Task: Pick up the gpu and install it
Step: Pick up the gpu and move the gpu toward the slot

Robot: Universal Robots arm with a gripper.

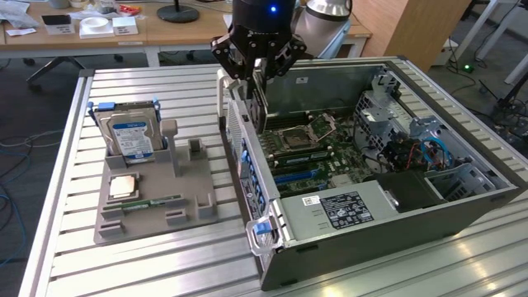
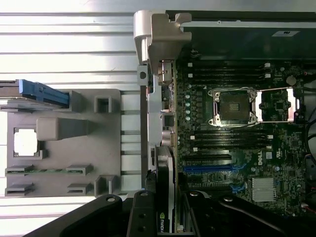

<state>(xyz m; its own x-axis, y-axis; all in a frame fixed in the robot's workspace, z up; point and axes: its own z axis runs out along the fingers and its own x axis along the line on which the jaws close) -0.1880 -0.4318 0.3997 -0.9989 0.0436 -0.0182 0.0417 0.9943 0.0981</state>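
While pinched upright in the end effector (image 1: 258, 65), the gpu (image 1: 261, 105) is held above the open computer case (image 1: 371, 247) in the exterior view. In the wrist view, it is seen by the rear wall (image 2: 153, 74), clear of the blue slot (image 2: 207, 169); pickup is judged done, seating left.
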